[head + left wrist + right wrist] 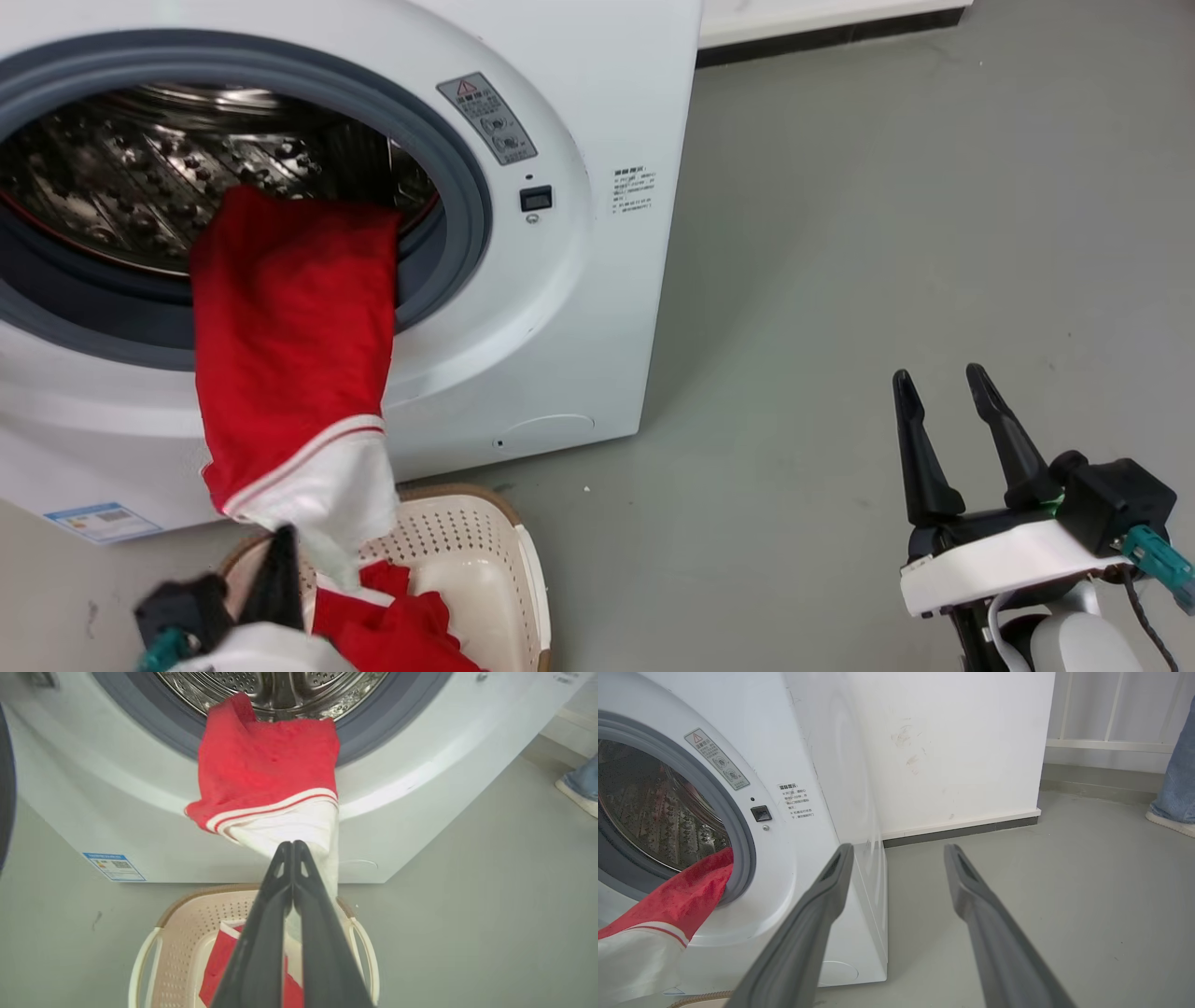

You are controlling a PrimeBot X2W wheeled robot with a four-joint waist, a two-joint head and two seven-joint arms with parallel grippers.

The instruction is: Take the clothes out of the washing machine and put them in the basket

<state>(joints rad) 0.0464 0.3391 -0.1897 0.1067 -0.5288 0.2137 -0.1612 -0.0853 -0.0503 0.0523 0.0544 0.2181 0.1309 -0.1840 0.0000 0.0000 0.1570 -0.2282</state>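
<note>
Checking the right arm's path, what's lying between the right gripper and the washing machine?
Only bare grey floor. The head view shows that stretch from the right gripper to the washing machine.

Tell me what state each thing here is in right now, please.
Washing machine: open, one garment partly inside.
Red garment: hanging half out, white end pinched.
Basket: upright, red clothes inside.
Left gripper: shut on the red garment.
Right gripper: open, empty.
</note>
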